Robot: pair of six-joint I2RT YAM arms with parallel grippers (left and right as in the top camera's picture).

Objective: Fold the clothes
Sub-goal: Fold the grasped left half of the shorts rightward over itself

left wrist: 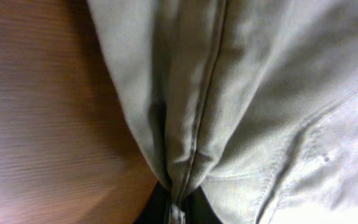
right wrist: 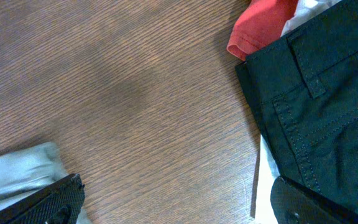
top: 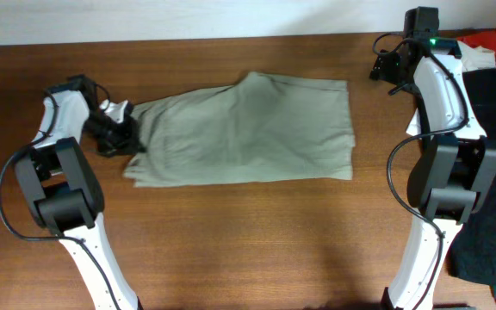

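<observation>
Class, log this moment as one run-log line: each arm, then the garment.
left gripper: jaws shut on khaki shorts edge | right gripper: jaws open, empty | khaki shorts: flat on table

Overhead: we look straight down from high above and take in the whole table (top: 231, 224). Left wrist: we sit very close over the left end of the khaki shorts (left wrist: 260, 93), which overhead also shows. Right wrist: we face down, close, at the table's far right, sharing the black garment (right wrist: 328, 93) with overhead.
</observation>
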